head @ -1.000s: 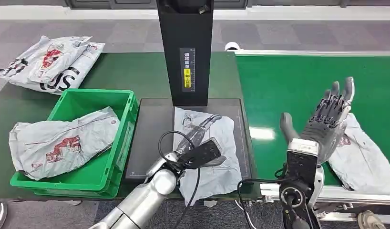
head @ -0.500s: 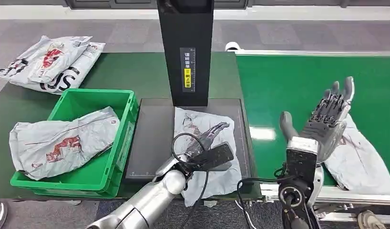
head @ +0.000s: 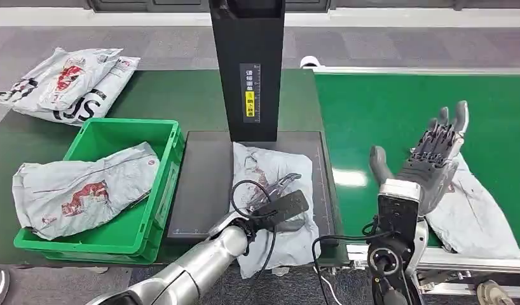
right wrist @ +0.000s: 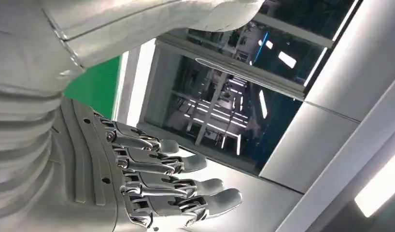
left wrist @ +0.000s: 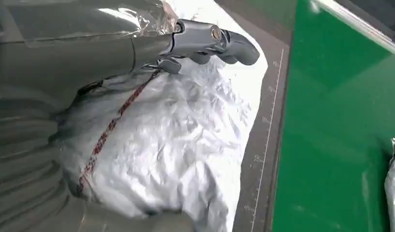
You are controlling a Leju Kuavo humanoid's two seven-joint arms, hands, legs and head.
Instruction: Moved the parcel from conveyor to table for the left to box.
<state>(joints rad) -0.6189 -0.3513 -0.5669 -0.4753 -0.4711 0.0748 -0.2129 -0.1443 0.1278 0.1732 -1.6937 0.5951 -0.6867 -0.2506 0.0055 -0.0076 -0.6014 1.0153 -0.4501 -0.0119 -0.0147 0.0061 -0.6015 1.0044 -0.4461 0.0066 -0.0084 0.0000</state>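
A crumpled white parcel (head: 280,235) (left wrist: 176,145) lies on the dark scale plate (head: 203,178), and its near edge hangs over the table front. My left hand (head: 276,200) (left wrist: 89,53) lies on top of it with fingers curled into the plastic; the thumb (left wrist: 210,38) reaches over the bunched film. My right hand (head: 429,159) (right wrist: 137,179) is raised over the green conveyor (head: 384,108), fingers spread and holding nothing. A second white parcel (head: 480,210) lies on the belt under and behind that hand.
A black scanner column (head: 246,70) stands at the back of the plate. A green bin (head: 165,136) to the left holds another parcel (head: 79,190). More parcels (head: 67,82) lie at the table's far left corner.
My left hand's fingers, stretched flat before, have curled onto the parcel, and hand and parcel have slid slightly toward me. The right hand has barely moved.
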